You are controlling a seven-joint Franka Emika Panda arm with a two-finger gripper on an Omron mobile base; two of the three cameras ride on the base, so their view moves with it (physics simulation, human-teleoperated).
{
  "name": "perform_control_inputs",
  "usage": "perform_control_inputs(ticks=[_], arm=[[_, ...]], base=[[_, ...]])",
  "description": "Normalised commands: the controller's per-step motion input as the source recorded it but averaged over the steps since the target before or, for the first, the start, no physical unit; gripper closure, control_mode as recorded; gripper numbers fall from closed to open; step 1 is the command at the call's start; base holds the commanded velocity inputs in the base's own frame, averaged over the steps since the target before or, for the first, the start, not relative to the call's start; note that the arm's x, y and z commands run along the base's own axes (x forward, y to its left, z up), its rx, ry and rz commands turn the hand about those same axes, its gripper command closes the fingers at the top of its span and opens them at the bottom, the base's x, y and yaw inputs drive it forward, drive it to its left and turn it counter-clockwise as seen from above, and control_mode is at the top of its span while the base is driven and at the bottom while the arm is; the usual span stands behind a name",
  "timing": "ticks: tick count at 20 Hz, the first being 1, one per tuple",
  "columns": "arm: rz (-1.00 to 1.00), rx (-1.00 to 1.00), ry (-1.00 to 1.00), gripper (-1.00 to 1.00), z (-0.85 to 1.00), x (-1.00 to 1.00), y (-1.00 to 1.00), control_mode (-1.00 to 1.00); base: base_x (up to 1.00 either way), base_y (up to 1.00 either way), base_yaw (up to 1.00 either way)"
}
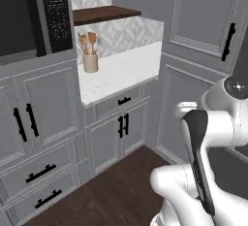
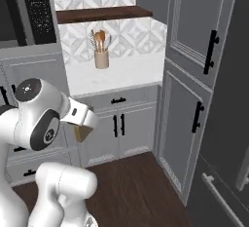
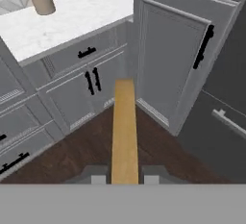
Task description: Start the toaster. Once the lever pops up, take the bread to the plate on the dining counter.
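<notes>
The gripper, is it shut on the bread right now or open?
Shut on the bread. In the hand view the gripper has a finger tight against each side of the golden slice, which sticks straight out over the dark wood floor.

Base views flank the arm, sharing the utensil crock (image 1: 90, 61); hand view perhaps downward
</notes>
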Motion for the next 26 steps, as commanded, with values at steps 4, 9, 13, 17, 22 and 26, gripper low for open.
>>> perform_control_inputs(ticks=[4, 9, 13, 17, 22, 26], arm=[[0.00, 0.00, 0.00, 1.00, 0.00, 0.00, 0.00, 1.00], [0.00, 0.00, 0.00, 1.00, 0.00, 0.00, 0.00, 1.00], [0.00, 0.00, 0.00, 1.00, 0.00, 0.00, 0.00, 1.00], [0.00, 0.00, 0.00, 1.00, 0.00, 0.00, 0.00, 1.00], [0.00, 0.00, 0.00, 1.00, 0.00, 0.00, 0.00, 1.00], [0.00, 0.00, 0.00, 1.00, 0.00, 0.00, 0.00, 1.00]], base=[[-0.12, 0.04, 0.96], [-0.09, 0.79, 0.80], [-0.04, 1.00, 0.51], [0.00, 1.00, 0.35], [0.02, 1.00, 0.27], [0.27, 1.00, 0.10]])
